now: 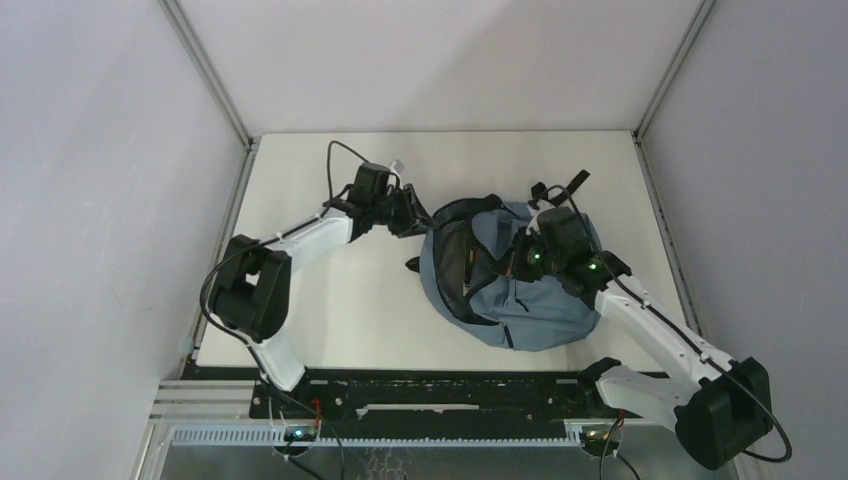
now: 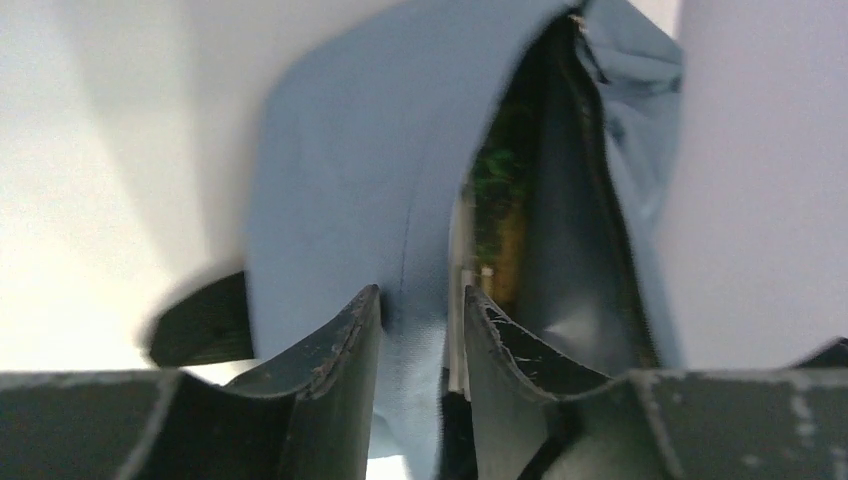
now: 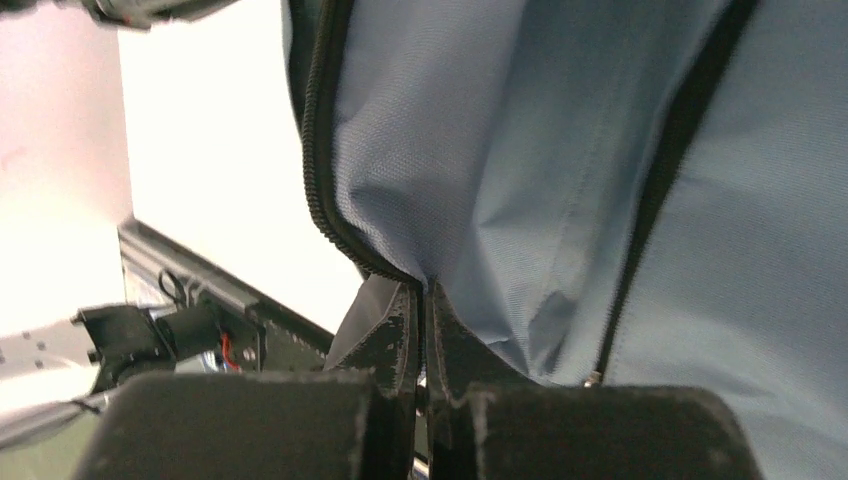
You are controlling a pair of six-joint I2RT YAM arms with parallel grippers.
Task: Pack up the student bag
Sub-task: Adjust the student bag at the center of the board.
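Observation:
The student bag (image 1: 540, 300), a blue-grey fabric backpack with black zip trim, lies at the table's middle right with its main opening gaping to the left. My left gripper (image 1: 412, 218) is opening at the bag's upper-left rim; in the left wrist view (image 2: 422, 300) blue fabric sits between the fingers, with the dark interior to the right. My right gripper (image 1: 520, 258) is shut on the bag's zip edge over the bag's middle; in the right wrist view (image 3: 424, 290) the fingers clamp the black zip trim (image 3: 325, 190). Something green and brown (image 2: 497, 215) shows inside the bag.
The white table (image 1: 330, 310) is bounded by grey walls on the left, back and right. Black straps (image 1: 560, 190) stick out at the bag's far side. The arm bases and a black rail (image 1: 430, 395) run along the near edge.

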